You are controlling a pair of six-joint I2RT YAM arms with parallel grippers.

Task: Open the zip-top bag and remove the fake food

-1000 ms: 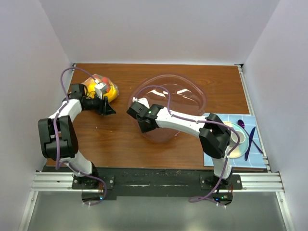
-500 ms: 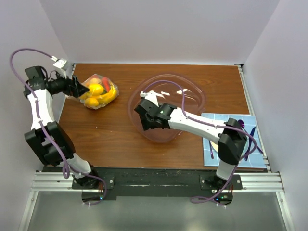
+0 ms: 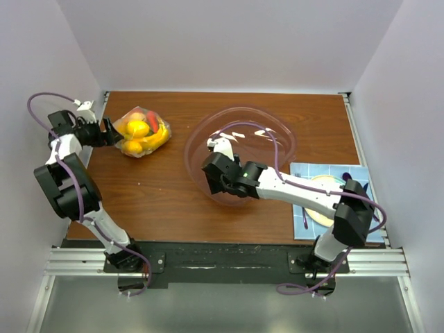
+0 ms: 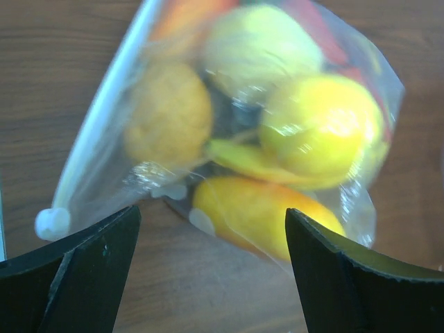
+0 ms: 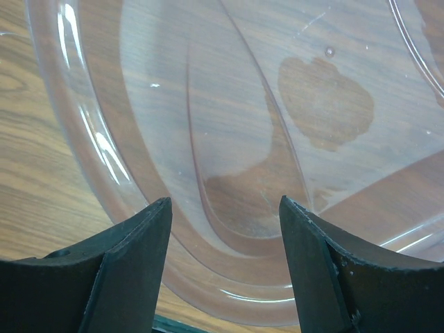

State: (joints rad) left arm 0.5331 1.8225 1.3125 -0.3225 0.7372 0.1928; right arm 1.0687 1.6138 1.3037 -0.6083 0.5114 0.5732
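**Two open grippers, one full bag**

The left arm goes up the left side of the table [image 3: 159, 198] and bends at the far corner. Its left gripper [image 3: 105, 132] points sideways at the zip-top bag [image 3: 141, 132]. The jaws are open wide, and they hold nothing. In the left wrist view the black fingers [image 4: 83, 270] stand far apart, with the bag [image 4: 104, 139] right in front of them. A small white knob at one end of the bag's strip lies just beside one finger (I cannot tell if they touch).

The fake food [image 3: 139, 129] is all inside the bag, yellow, orange and a bit of red. The bag lies flat on the wood at the far left of the table.

The right arm stretches long and low from its base, out to the left. The right gripper [image 3: 219, 183] hangs over the near part of the big clear bowl [image 3: 243, 109]. Its jaws are only partly open, with only the bowl's wall [image 5: 104, 139] and the wood under them.

The table is brown wood. A blue mat [image 3: 305, 173] with a plate lies at the near right. Plain pale walls stand on three sides.
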